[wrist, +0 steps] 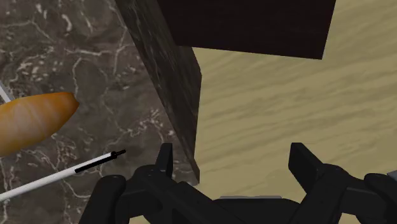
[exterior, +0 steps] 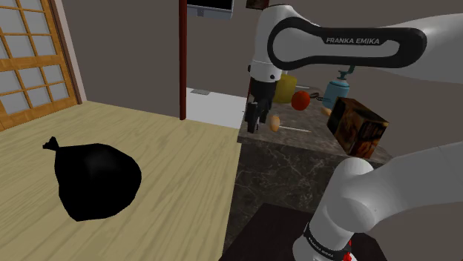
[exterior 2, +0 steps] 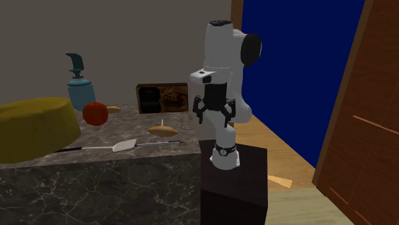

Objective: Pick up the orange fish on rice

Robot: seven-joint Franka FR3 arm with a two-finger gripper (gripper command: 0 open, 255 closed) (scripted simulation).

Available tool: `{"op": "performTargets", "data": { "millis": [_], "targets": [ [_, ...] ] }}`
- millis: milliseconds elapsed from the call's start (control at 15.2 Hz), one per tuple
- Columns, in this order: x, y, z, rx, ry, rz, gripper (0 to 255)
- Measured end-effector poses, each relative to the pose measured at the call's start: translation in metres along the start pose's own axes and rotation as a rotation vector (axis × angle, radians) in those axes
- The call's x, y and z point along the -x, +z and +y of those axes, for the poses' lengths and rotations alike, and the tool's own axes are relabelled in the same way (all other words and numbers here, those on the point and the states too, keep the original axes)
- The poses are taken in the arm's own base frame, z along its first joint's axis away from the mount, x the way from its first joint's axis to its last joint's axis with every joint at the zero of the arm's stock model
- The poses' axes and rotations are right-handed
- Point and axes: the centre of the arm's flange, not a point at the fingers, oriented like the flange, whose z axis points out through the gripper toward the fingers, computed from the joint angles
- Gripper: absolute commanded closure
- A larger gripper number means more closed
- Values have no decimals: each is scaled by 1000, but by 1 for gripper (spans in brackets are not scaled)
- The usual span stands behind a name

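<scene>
The orange fish on rice point(wrist: 33, 121) is a small oblong orange piece lying on the dark marble counter point(wrist: 102, 57), near its edge. It also appears as a tan-orange lump point(exterior 2: 163, 130) with a thin stick rising from it, and beside the fingers in the shoulder view point(exterior: 275, 122). My black gripper point(wrist: 233, 162) is open with nothing between its fingers. It hangs above the counter's edge point(exterior: 254, 119), off to one side of the fish and apart from it. From across the counter the gripper point(exterior 2: 214, 119) points straight down.
A white spatula with a black handle point(exterior 2: 125, 145) lies close to the fish. Further along the counter are a red round fruit point(exterior 2: 96, 113), a large yellow object point(exterior 2: 32, 128), a teal spray bottle point(exterior 2: 80, 86) and a brown box point(exterior 2: 163, 98). A black bag point(exterior: 93, 178) lies on the wooden floor.
</scene>
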Motion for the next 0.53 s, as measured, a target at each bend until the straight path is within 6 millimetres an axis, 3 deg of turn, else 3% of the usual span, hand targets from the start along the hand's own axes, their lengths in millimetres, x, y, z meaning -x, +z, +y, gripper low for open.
{"op": "performTargets", "data": {
  "millis": [132,528],
  "targets": [
    [-1,2,6,0,31,4,0],
    [-5,2,77,-8,392,49,0]
  ]
}}
